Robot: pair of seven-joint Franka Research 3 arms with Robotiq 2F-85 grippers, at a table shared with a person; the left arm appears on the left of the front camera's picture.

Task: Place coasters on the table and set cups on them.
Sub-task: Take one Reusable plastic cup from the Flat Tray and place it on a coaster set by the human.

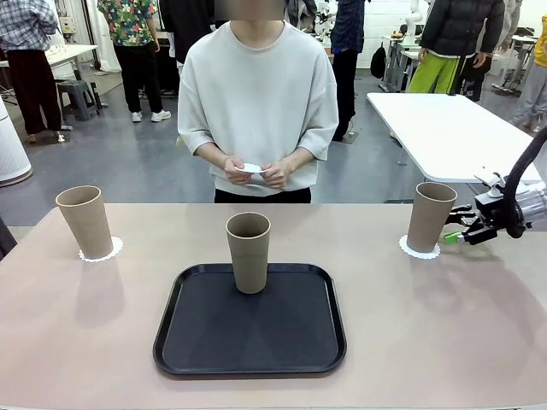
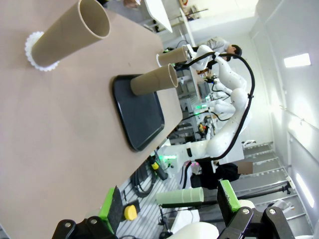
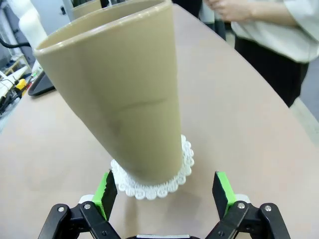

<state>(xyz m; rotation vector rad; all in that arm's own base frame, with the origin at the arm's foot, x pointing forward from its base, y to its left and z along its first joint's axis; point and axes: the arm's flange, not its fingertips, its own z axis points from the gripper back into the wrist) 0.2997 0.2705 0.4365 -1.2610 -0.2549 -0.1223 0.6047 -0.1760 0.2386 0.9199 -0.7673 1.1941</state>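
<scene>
Beige table (image 1: 444, 325), black tray (image 1: 256, 333), grey floor (image 1: 128, 162) beyond.

- The right arm (image 1: 536, 205) reaches in from the right edge, with its wrist low over the bench.
- The right gripper (image 1: 454, 231) points sideways toward the middle of the bench.
- Its fingers (image 3: 224, 191) stand spread wide, with the green pads facing each other and nothing clamped.
- The left gripper (image 2: 169, 203) is also spread wide and empty, and its wrist is rolled to one side.
- The person's hands (image 1: 260, 171) meet in front of the waist, with the elbows bent and the forearms angled inward.
</scene>
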